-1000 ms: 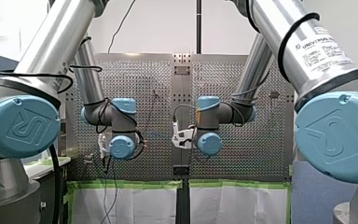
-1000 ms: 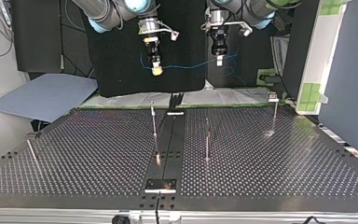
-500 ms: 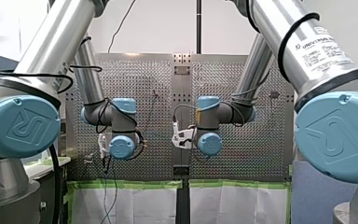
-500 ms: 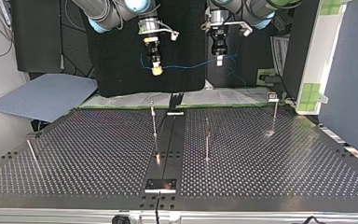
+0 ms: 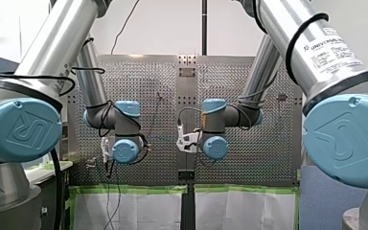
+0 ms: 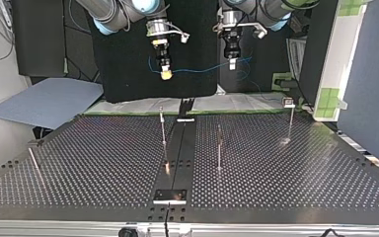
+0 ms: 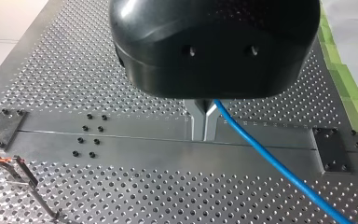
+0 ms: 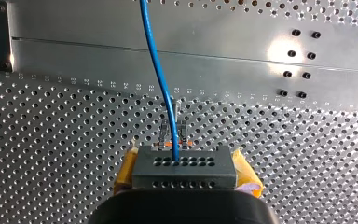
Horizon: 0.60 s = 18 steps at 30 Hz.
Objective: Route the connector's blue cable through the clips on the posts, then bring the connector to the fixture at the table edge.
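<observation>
Two yellow pads point(image 8: 127, 171) of my right gripper point(image 8: 185, 161) are clamped on the grey connector point(image 8: 184, 169), one at each end of it. The blue cable point(image 8: 157, 70) leaves the connector's face of small holes and runs off ahead of the gripper, crossing over the flat metal strip point(image 8: 121, 51) that runs down the middle of the perforated table point(image 6: 103, 163). Below the connector, just short of the strip, a clip point(image 8: 173, 133) shows end-on. The cable passes across it, but I cannot tell whether they touch.

My left gripper point(image 7: 203, 123) has its metal fingers point(image 7: 196, 119) pressed together on the same cable. The cable comes out beside them and slants away over the strip, which lies directly under the fingertips. A second clip point(image 7: 15, 169) stands on a thin rod close beside the strip.

In the top view both grippers hang high, beyond the strip's far end, with the cable sagging between them. A near post point(image 6: 162, 126) and a shorter post point(image 6: 219, 148) stand just beside the strip, one on each side. A far post point(image 6: 291, 118) stands well away from the strip. A dark plate point(image 6: 170, 196) sits at the strip's near end.
</observation>
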{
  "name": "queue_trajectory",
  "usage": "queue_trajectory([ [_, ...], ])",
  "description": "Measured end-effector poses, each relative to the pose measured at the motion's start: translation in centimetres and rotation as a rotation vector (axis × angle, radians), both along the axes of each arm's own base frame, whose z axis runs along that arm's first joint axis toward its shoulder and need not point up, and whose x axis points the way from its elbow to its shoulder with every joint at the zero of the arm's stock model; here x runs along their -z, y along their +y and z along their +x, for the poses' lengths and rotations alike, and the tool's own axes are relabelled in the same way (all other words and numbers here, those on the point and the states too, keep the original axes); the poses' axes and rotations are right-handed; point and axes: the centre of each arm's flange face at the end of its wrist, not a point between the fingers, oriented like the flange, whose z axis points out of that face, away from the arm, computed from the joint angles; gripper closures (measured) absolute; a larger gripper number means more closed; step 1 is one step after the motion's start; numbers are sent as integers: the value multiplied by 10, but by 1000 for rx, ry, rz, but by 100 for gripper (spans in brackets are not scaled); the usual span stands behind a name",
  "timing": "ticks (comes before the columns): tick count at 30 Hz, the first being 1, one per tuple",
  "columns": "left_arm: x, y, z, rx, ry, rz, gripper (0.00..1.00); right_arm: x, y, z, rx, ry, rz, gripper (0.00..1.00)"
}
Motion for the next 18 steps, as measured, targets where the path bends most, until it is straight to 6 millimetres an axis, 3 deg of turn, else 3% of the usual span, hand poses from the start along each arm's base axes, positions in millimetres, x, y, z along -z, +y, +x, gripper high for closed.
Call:
queue_trajectory([
  [18, 0, 0, 0, 0, 0, 0, 100, 0, 0, 0, 0, 0, 0, 100],
])
